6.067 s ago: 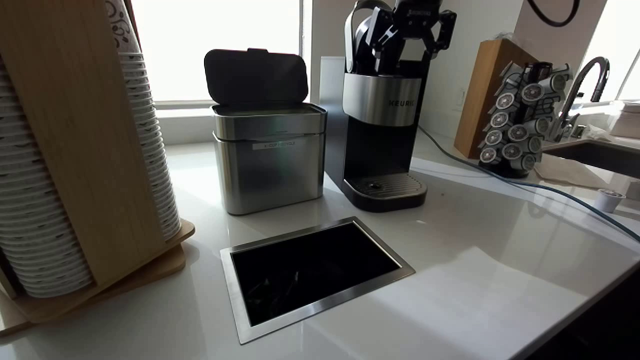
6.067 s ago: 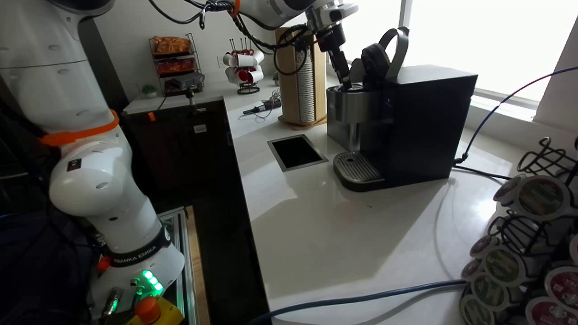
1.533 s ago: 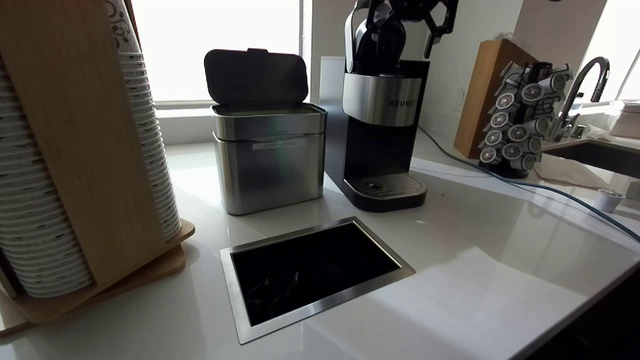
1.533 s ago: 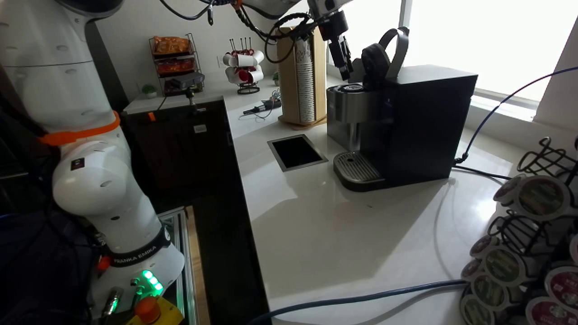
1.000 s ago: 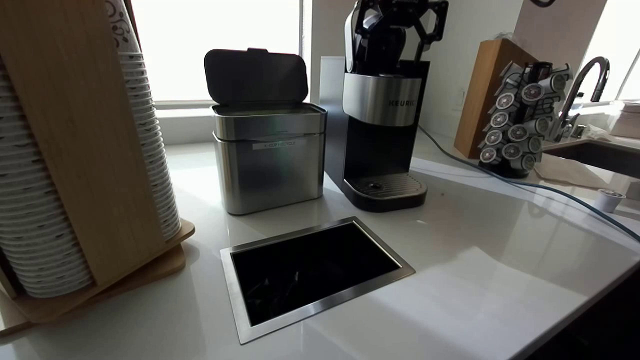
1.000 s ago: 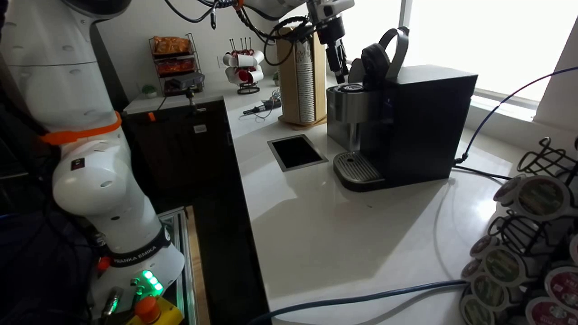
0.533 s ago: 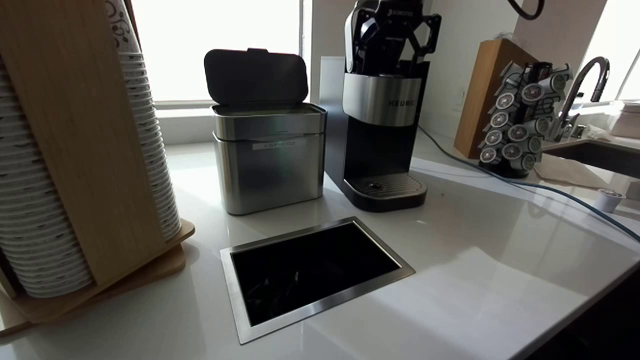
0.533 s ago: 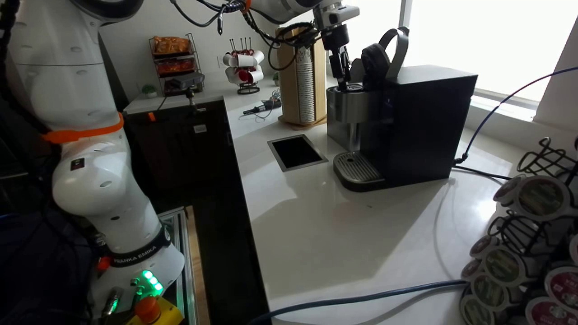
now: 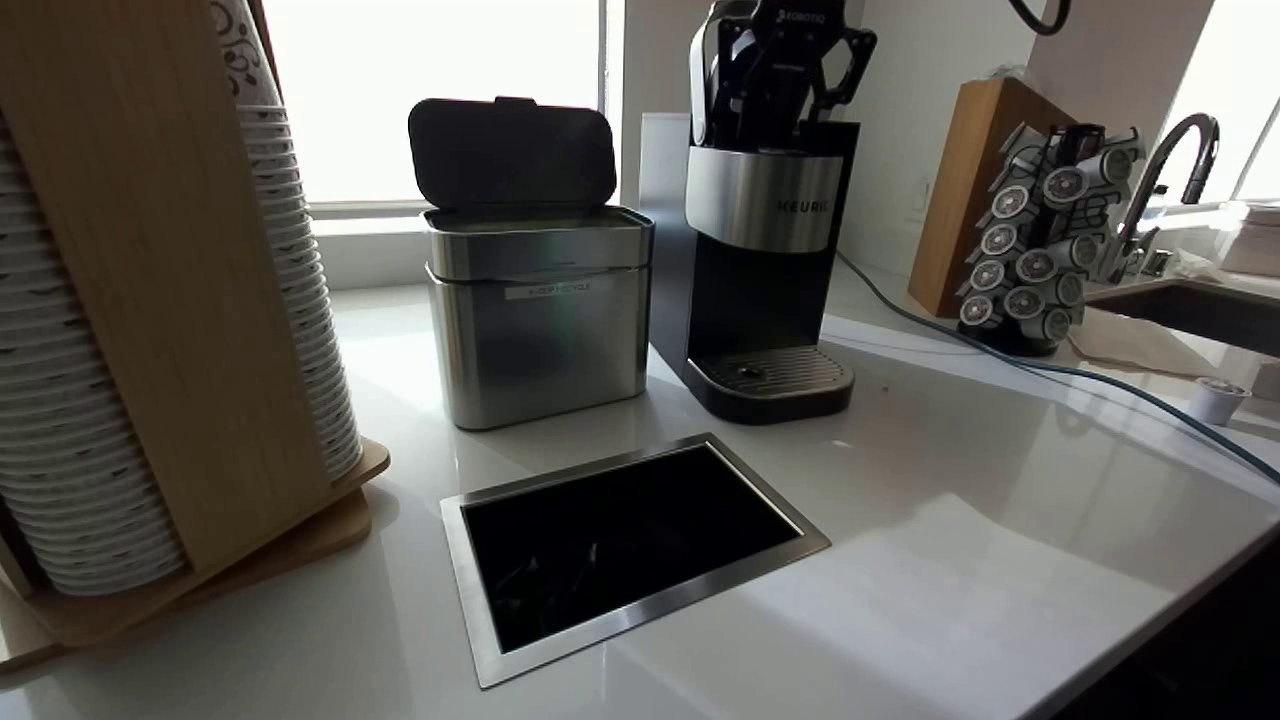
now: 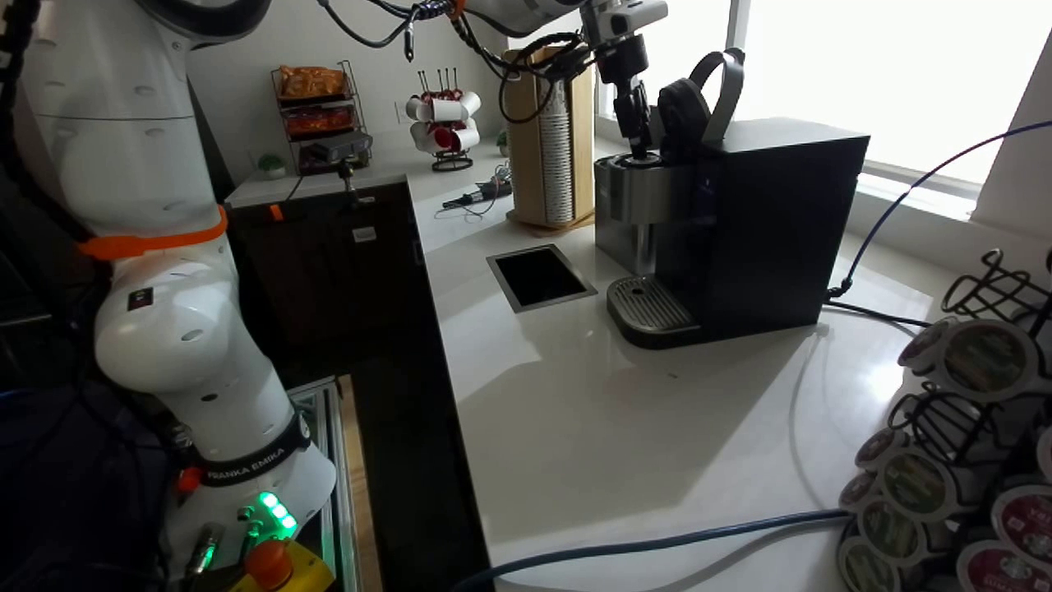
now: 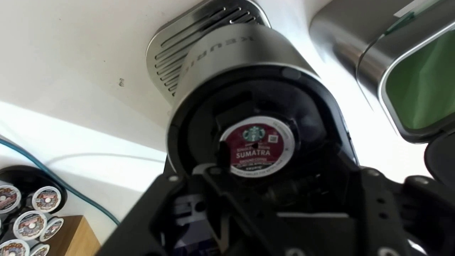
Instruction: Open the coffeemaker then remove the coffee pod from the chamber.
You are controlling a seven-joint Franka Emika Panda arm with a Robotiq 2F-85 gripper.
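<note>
A: Your coffeemaker is black, with a brushed silver band and dark lettering; its drip tray is silver, with dark stripes; what of your pod?

B: It shows you a maroon label with white print, a round green emblem and a white rim; pretty vivid.

A: Your bin is silver; its lid is black, its lining green; and your pincer?

B: Black too; your arm is white with an orange strap; your desk is white, and the cable blue.

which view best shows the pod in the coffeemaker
The wrist view: it looks down onto the pod, "SUMATRA" readable on top. Both exterior views look from the side, showing at most an unclear sliver.
</note>
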